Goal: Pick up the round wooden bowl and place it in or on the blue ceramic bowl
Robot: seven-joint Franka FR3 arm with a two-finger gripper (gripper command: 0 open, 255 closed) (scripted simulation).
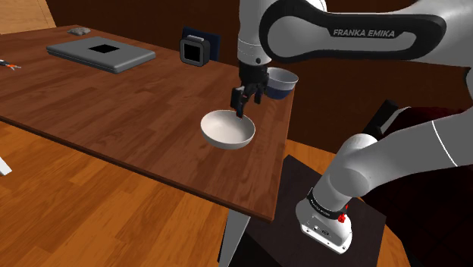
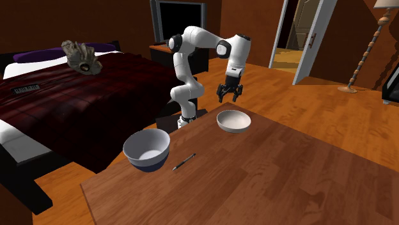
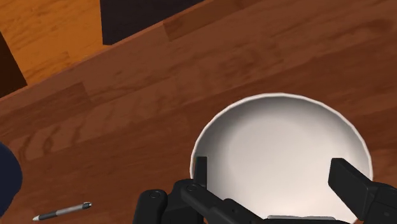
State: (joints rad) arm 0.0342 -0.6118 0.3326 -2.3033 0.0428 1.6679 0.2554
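The round bowl (image 1: 227,129), drawn plain white, stands upright on the brown wooden table (image 1: 114,106) close to the edge nearest the stand. My gripper (image 1: 244,106) hovers just above its rim, open, its fingers apart and touching nothing. In the wrist view the round bowl (image 3: 280,149) lies below the gripper (image 3: 273,175), between the two spread fingers (image 3: 200,168). The blue bowl (image 1: 281,81), white inside, stands behind the gripper near the table's corner. The second exterior view has the blue bowl (image 2: 147,151) nearest the camera, the white bowl (image 2: 233,121) farther off, and the gripper (image 2: 230,97) above it.
A pen (image 2: 183,162) lies between the two bowls, also seen as the pen (image 3: 62,211) by the gripper. A grey laptop (image 1: 101,53), a black cube (image 1: 195,51) and a small grey object (image 1: 79,31) sit at the table's far side. A bed (image 2: 57,96) stands beyond the table.
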